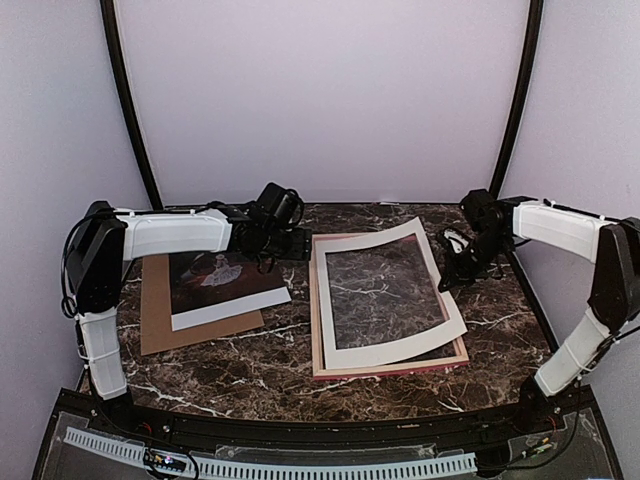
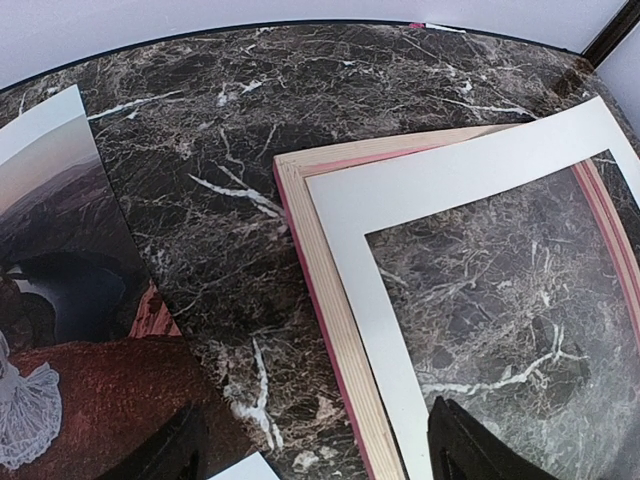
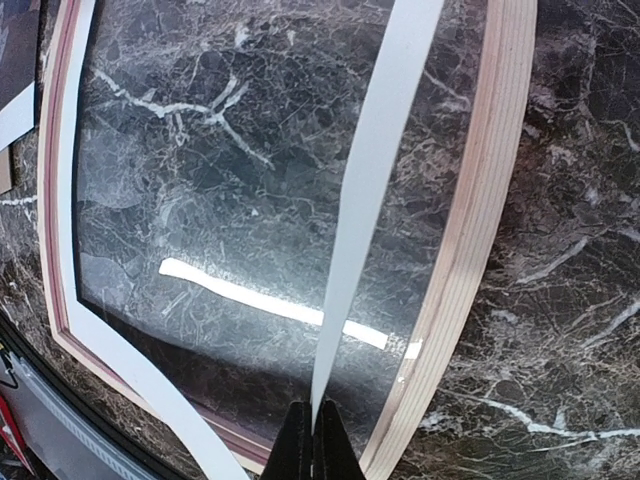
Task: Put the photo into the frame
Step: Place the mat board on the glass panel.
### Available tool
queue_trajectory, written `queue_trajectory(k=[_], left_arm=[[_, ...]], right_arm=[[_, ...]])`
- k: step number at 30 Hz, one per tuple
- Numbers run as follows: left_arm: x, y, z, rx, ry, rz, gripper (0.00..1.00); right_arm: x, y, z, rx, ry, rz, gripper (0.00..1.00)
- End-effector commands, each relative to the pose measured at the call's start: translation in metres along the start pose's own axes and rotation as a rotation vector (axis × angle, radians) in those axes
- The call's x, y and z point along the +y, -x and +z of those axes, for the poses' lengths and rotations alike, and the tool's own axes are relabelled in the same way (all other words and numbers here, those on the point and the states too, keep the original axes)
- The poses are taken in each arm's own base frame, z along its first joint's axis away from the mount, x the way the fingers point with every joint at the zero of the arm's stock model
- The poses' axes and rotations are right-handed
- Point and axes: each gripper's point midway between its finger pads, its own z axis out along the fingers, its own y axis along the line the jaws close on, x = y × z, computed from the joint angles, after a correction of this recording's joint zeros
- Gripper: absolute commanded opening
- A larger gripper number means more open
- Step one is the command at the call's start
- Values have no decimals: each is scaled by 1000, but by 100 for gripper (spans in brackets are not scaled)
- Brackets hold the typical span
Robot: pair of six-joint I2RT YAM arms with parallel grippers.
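The photo [image 1: 225, 280], a dark brownish scene with a white border, lies face up on a brown cardboard board [image 1: 160, 325] at the left; it also shows in the left wrist view [image 2: 70, 380]. The frame [image 1: 390, 367] lies wood back up at centre right, also seen in the left wrist view [image 2: 330, 320] and the right wrist view [image 3: 480, 200]. A white window mat [image 1: 385, 350] lies askew on it. My right gripper [image 3: 318, 415] is shut on the mat's right edge [image 3: 370, 180] and holds that edge raised. My left gripper [image 2: 318, 455] is open and empty above the table between photo and frame.
A clear glossy pane [image 3: 200, 200] sits inside the frame and reflects a light strip. The marble table [image 1: 280, 385] is bounded by a black rail at the front and by a flat wall behind. The right arm [image 1: 560, 225] reaches in from the right side.
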Motion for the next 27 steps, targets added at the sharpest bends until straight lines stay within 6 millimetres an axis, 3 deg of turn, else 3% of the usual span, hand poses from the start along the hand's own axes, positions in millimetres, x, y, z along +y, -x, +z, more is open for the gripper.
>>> queue_trajectory(k=[1,27], left_arm=[[4,5,-15,-7,6,14,78],[9,-3,-12,12,23,26,79]], right_arm=[[-9,14,-6,-21,-26,-10,0],[-12,-1,23,-70,32,123,0]])
